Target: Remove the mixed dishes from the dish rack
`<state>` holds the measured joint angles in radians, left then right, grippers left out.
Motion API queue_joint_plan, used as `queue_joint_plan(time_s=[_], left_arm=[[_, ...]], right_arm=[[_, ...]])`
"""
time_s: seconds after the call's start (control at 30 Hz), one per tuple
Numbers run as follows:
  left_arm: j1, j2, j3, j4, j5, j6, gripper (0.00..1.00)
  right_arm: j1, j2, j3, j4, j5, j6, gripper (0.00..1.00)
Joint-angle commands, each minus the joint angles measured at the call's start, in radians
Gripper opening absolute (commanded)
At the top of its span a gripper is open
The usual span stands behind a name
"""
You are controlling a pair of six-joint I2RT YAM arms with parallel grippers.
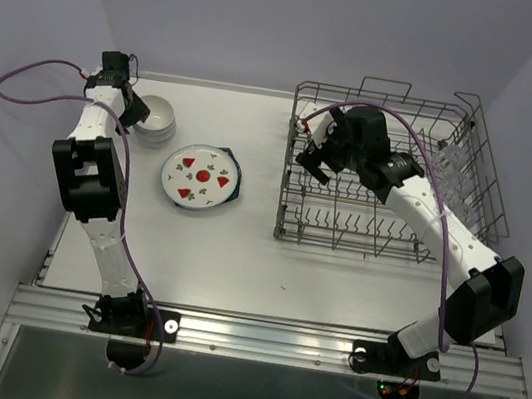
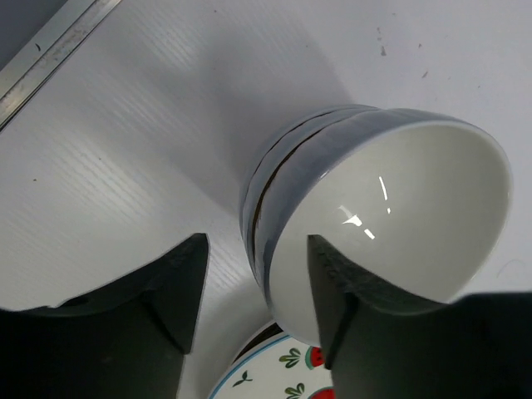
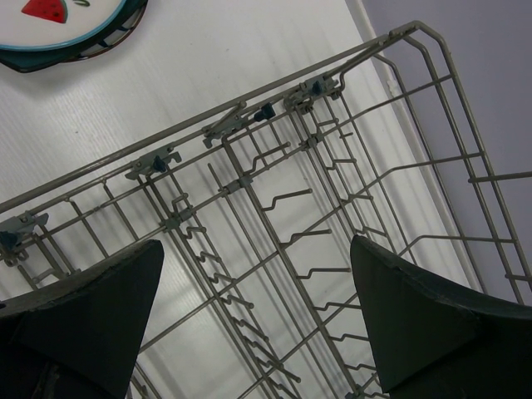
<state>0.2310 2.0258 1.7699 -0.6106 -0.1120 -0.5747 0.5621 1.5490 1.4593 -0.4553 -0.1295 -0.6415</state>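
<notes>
Already out, left of the dish rack (image 1: 388, 194): stacked bowls (image 1: 160, 118), watermelon plate (image 1: 200, 178) on teal plate (image 1: 237, 177). Waiting inside its tall side: maybe clear glasses (image 1: 458, 159). Fingers apart on both: left gripper (image 1: 137, 110) at bowls, right gripper (image 1: 312, 162) over dish rack.

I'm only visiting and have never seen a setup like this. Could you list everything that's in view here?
bowls: at least two, nested, white, far left of the table
watermelon plate: one, white with red watermelon slices and green leaves, lying on the teal plate
teal plate: one, dark teal, under the watermelon plate, left of the rack
dish rack: one, grey wire, right side of the table
glass tumblers: count unclear, clear, in the rack's taller side section
table: one, white, under everything
left gripper: one, black, open, at the bowls' rim
right gripper: one, black, open, above the rack's left part
</notes>
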Motion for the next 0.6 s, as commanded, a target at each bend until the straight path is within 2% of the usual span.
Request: queue_joint_plan(time_s=[0.0,0.07,0.27,0.43,0.57], left_arm=[[0.013,-0.021,0.046,-0.012,0.002,-0.008,0.69],[0.011,-0.029,0.048,-0.011,0.018,-0.002,0.81],[0.007,-0.056,0.075,-0.020,0.040,0.006,0.82],[-0.002,-0.111,0.143,-0.063,0.048,0.018,0.91],[-0.021,-0.205,0.161,-0.067,0.046,0.022,0.99]], right_arm=[[-0.005,-0.004,0.018,0.053,0.010,-0.012,1.00],[-0.005,-0.004,0.018,0.053,0.010,-0.011,1.00],[-0.005,-0.006,0.024,0.056,0.010,-0.004,1.00],[-0.005,-0.010,0.045,0.067,0.022,0.055,1.00],[-0.005,-0.018,0.076,0.093,0.080,0.178,1.00]])
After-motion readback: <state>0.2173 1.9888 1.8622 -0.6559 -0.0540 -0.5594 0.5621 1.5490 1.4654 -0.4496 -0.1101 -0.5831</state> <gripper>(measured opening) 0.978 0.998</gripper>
